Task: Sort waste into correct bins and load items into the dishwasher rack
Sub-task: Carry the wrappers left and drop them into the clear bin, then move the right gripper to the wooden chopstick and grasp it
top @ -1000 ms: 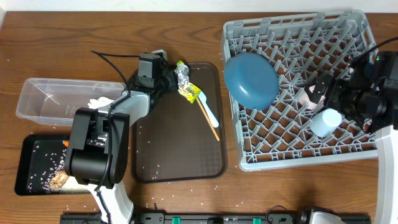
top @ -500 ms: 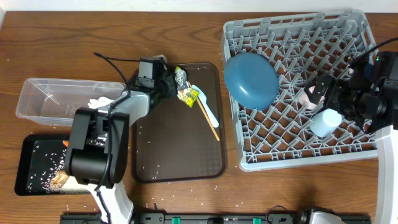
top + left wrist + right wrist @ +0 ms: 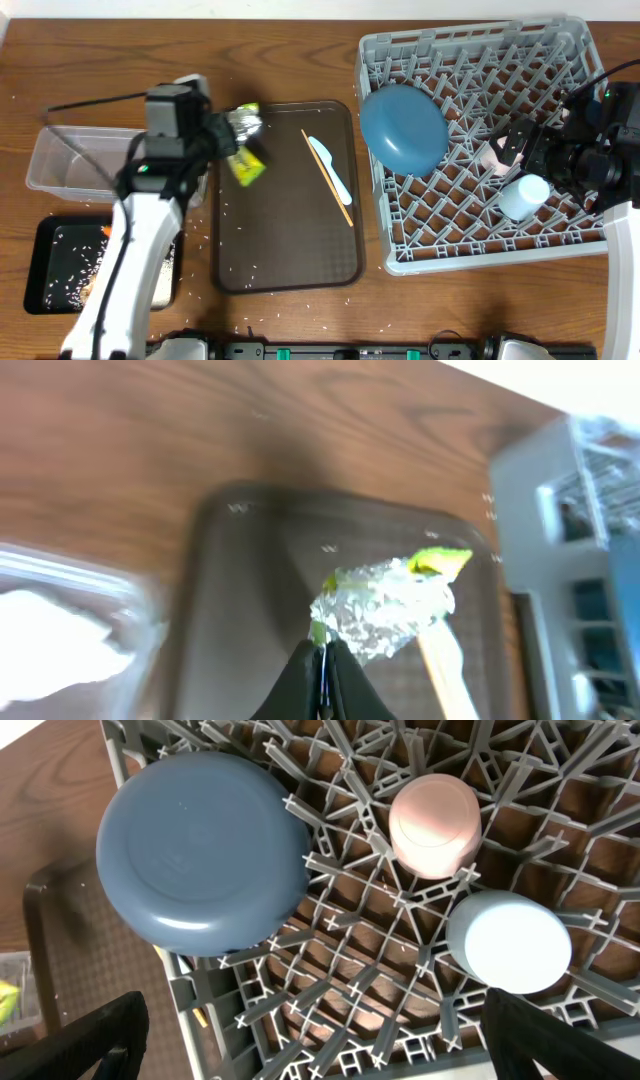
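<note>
foil (image 3: 385, 605): crinkled, shiny metal
table (image 3: 100, 60): smooth wood grain
rack (image 3: 330, 868): matt grey plastic
tub (image 3: 70, 165): clear glossy plastic

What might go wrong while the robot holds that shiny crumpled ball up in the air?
1. The left hand pinches the crumpled foil only at its lower edge, so it may slip out and fall onto the brown tray.
2. The yellow-green wrapper is bunched with the foil. Whether the hand grips it too is unclear, so it might drop off short of the clear tub.
</note>
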`<state>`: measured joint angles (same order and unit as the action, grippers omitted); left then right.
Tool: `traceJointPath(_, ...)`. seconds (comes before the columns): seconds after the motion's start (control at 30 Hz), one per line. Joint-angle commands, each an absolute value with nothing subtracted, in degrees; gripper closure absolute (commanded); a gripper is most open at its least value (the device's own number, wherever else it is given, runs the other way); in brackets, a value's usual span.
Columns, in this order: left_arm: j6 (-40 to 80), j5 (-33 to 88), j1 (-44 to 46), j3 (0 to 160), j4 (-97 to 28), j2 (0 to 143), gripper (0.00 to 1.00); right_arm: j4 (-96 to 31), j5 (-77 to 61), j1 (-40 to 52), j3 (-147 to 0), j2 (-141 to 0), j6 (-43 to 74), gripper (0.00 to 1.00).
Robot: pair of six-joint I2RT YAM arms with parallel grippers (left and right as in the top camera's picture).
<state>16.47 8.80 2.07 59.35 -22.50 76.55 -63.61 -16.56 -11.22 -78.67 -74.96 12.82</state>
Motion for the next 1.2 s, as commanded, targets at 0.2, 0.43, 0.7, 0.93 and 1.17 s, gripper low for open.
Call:
traceJointPath(0.2,18.35,-6.9,-11.0,59.48,-25.98,74.87,0.94,-63.66,-16.97,-10.41,-78.96,-74.91,13.28,0.01)
traceJointPath(0.43,18.37,-6.9,-17.04,59.48,-21.43,80.09,0.83,-63.64,-16.97,-10.41,-78.96,-74.91,13.76,0.01)
traceJointPath(0.7,18.35,-6.48,-17.28,59.53,-22.72,78.35,0.37,-63.68,-16.95,-10.41,-78.96,-74.91,14.15,0.01)
traceJointPath(0.93,13.63,9.93,-17.28,59.75,-25.41,67.33,0.3,-62.35,-17.02,-10.41,-78.96,-74.89,14.76,0.01)
traceJointPath(1.17,3.38,23.57,-13.5,60.36,-33.58,63.59,0.3,-61.12,-20.47,-10.24,-78.96,-74.89,11.75,0.02)
